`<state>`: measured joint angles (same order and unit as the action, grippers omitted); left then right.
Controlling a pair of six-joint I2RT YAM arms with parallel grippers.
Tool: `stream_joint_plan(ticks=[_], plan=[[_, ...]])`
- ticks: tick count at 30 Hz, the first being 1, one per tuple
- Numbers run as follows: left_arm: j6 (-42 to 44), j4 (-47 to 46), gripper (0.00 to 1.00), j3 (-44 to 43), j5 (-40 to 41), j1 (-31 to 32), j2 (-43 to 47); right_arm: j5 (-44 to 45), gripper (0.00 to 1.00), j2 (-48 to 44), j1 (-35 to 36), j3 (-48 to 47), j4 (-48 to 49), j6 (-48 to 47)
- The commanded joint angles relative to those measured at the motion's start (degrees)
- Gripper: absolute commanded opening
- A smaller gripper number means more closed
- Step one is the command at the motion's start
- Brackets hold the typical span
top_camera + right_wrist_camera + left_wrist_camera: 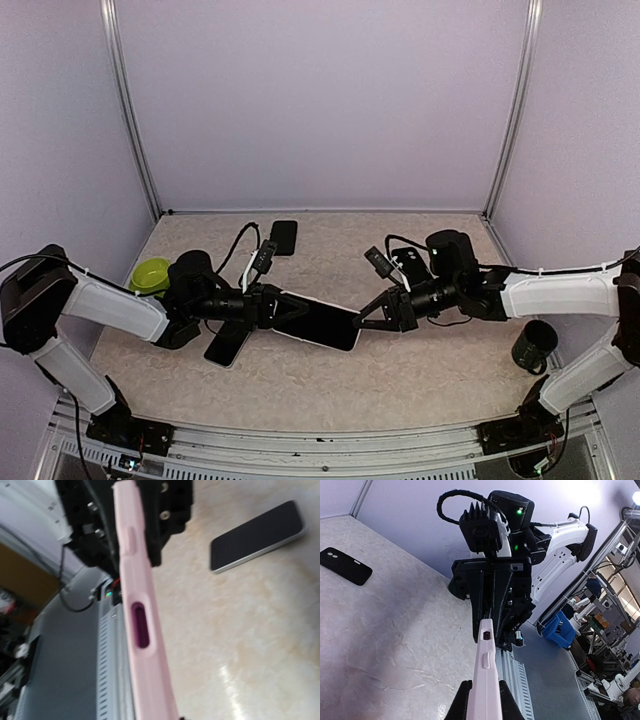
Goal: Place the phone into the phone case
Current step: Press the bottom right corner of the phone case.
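- Grip on the pink phone case [322, 323] is shared by both arms. It is held in the air above the desk [420, 380], its long axis running from left to right and dipping slightly toward the right.
- The left end effector [278, 308] is clamped on one short end, and the right end effector [364, 322] is closed on the other.
- A second phone [225, 345] is left lying flat on the desk, just below the left arm and well apart from the right one. The left arm is judged the nearer.
- The second phone's long axis is set at an angle to the case's.
- In the right wrist view the second phone's dark face and pale rim are shown, which the left wrist view lacks; there a black case [345, 566] is seen instead.
- By both wrist views the case is given edge-on only; the dark face seen from above is the screen of the phone inside it.
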<state>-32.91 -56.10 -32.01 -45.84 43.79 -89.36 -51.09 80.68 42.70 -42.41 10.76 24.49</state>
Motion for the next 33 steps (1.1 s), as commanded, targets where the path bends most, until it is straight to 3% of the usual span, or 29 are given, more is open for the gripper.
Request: stream_joint_plan(ticks=[1,6,12,20,33], plan=[[4.41,2.83,0.0,-1.2,3.68,0.15,1.25,8.17,0.03,-2.5,0.37,-3.14,-3.97,0.53],[5.48,4.24,0.0,-0.93,5.56,0.11,2.01,7.51,0.32,-3.17,0.33,-3.9,-7.26,-2.09],[4.33,1.71,0.0,0.93,7.84,-0.34,3.75,6.69,0.47,-4.09,0.26,-2.78,-6.62,-2.53],[-0.44,-5.69,0.0,3.41,8.48,-0.81,3.41,7.55,0.55,-1.81,0.19,-0.68,-1.75,1.06],[-5.59,-15.58,0.0,6.46,10.55,-0.87,2.97,7.34,0.6,3.39,0.18,0.86,6.73,8.81]])
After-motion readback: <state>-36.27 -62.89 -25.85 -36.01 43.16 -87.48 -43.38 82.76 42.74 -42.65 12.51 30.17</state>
